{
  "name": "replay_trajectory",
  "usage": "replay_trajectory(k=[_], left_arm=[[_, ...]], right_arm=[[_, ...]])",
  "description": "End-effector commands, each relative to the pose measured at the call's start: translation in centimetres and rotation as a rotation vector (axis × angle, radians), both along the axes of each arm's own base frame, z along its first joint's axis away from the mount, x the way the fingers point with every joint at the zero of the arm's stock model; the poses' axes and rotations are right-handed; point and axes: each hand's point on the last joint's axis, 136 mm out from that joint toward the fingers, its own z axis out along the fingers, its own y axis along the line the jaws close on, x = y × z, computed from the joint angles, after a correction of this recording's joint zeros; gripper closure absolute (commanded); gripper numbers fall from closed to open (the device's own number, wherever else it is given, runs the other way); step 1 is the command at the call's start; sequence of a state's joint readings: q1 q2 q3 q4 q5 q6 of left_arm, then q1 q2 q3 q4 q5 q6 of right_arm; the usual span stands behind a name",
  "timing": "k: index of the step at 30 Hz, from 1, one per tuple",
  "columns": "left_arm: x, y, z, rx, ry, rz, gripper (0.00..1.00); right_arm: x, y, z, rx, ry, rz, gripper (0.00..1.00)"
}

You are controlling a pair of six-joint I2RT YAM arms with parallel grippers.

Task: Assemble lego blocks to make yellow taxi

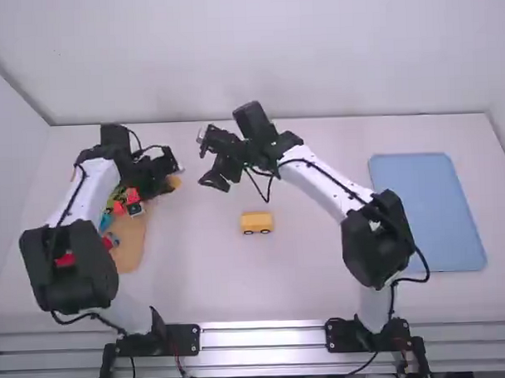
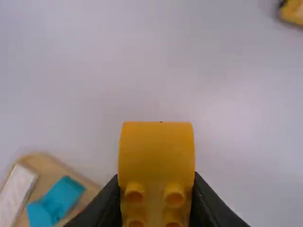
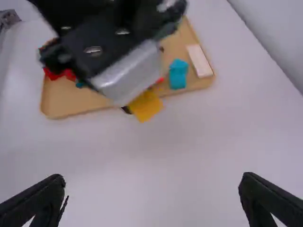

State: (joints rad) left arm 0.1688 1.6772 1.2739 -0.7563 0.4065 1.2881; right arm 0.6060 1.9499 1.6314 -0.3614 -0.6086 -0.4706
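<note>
From where I stand, far L first: the wooden tray (image 1: pixel 132 247), w/ a teal block (image 2: pixel 56 201) and a white block (image 2: pixel 16 191) on it. At its far end the L gripper (image 2: pixel 156 191) is closed on a curved yellow block (image 2: pixel 156 146), hollow round studs showing on one part, smooth curve on the other.

Next, the R gripper (image 3: pixel 154 184): fingers wide apart, nothing btwn them, above the table (image 1: pixel 189 274). Just nearer the arm bases sits the part-built taxi (image 1: pixel 256 222), yellow body, dark wheels on the near side, mid-table. Far R is the blue mat (image 1: pixel 427 212).

Step in hand, I'd say: carry the curved pc. to the taxi and fit it. To do it well, get the R gripper round the body first, low, so it can't roll on those wheels. Check which way the curve faces b/c a flipped pc. won't seat. Line up studs w/ sockets, square to the body, then press straight down, slow. Max. risk: an off-angle push tips the taxi or twists the block in the grip. Let go only once there's no gap.
</note>
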Motion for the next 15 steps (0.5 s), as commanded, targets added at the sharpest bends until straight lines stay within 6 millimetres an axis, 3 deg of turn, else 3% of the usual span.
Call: replay_trajectory(k=[1, 7, 9, 11, 15], left_arm=[[-1.2, -3.5, -1.8, 0.025, 0.033, -0.137, 0.98], [-2.7, -8.7, -5.3, 0.196, 0.099, -0.282, 0.98], [-2.9, -9.5, -5.9, 0.222, 0.114, -0.291, 0.98], [-3.3, -10.8, -7.2, 0.227, 0.13, -0.335, 0.98], [-3.6, -11.7, -9.7, 0.231, 0.17, -0.37, 0.98]], right_arm=[[1.0, -1.6, 2.7, -0.003, -0.081, -0.062, 0.02], [1.5, -5.8, 2.7, -0.053, -0.198, -0.352, 0.02], [1.4, -7.1, 2.8, -0.037, -0.215, -0.431, 0.02], [1.4, -9.8, 2.9, 0.0, -0.234, -0.556, 0.02], [0.3, -12.3, 2.7, 0.082, -0.251, -0.605, 0.02]])
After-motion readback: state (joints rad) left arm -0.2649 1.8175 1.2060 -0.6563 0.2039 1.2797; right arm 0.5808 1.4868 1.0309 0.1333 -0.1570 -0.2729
